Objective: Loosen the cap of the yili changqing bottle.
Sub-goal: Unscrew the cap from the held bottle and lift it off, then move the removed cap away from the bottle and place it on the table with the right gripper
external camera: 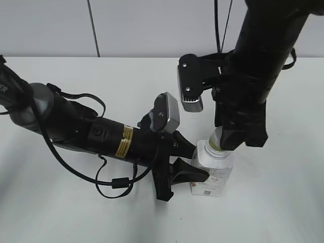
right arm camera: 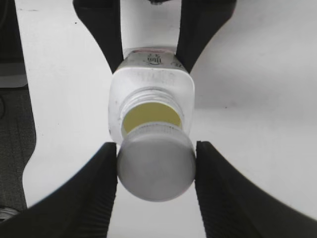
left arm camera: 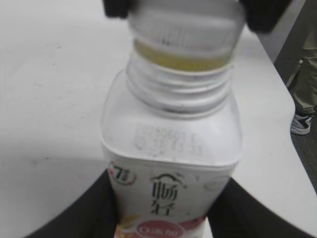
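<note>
Cap point(right arm camera: 155, 167) sits pinched between the two pads of the right gripper point(right arm camera: 155, 171), and from the right wrist view it is already clear of the neck: the open mouth, with a yellowish surface (seal or contents, I cannot tell which), shows just beyond it. The left wrist view agrees, with bare threads below a blurred cap and a yellow band between the two. The bottle point(external camera: 212, 169) stands upright on the white table point(external camera: 61, 212), and the left gripper point(external camera: 195, 172) is closed on its lower body, one finger on each side of the label. Judged from this, the cap is more than loosened; it looks fully unscrewed and lifted slightly off, offset toward the camera side of the neck. To do this step well, the left grip should stay firm and low so the squarish body cannot spin or tip, yet not so hard that the soft plastic buckles and pushes the contents up. The right gripper should keep the cap level and its axis over the neck; any further lift ought to be straight up, without dragging the rim across the threads, which could tip the bottle. If the cap is to rest loosely on the neck, it needs centring over the mouth first.
</note>
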{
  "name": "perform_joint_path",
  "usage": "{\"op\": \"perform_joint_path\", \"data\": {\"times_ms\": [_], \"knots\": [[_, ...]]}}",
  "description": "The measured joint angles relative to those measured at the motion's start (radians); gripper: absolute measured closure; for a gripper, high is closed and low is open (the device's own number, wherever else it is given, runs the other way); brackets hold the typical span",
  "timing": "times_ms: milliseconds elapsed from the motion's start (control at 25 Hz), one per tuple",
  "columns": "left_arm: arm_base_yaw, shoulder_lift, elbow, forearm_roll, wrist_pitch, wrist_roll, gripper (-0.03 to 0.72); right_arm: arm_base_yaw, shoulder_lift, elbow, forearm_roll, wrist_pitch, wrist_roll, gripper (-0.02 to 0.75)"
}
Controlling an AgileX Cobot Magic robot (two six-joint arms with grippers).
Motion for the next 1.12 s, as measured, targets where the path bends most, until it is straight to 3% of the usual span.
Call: {"op": "perform_joint_path", "data": {"times_ms": [360,560,1120], "knots": [[0.0,0.0,0.0,0.002,0.002,0.0,0.354,0.0,-0.098,-0.006,-0.017,0.01,0.024,0.357],[-0.001,0.0,0.0,0.002,0.002,0.0,0.356,-0.029,-0.099,-0.008,0.012,0.012,0.151,0.357],[-0.001,0.0,0.0,0.002,0.001,0.0,0.357,-0.385,-0.065,-0.008,-0.019,-0.053,0.886,0.357]]}}
